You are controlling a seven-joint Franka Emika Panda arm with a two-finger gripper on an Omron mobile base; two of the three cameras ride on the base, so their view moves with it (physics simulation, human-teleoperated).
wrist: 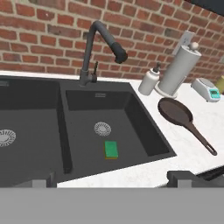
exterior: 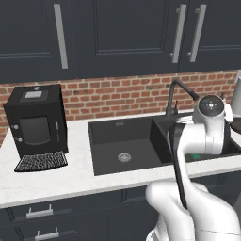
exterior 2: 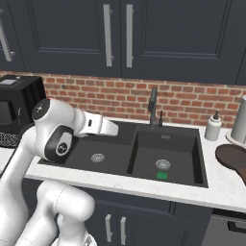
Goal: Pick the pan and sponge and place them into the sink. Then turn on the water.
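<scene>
Our gripper (wrist: pixel 112 180) hangs wide open and empty above the sink (wrist: pixel 144 131). The sponge (wrist: pixel 111 149) lies in the right basin. The pan (wrist: pixel 176 112) sits on the counter beside it (rigid, probably heavy); we'd grasp its thin handle.

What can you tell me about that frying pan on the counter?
The pan is round, shallow and dark, brownish inside, with a long thin dark handle pointing away from the sink. It lies flat on the white countertop right of the sink's right basin, just in front of the paper towel roll. Nothing holds it. In the right base view its edge shows at far right.
</scene>
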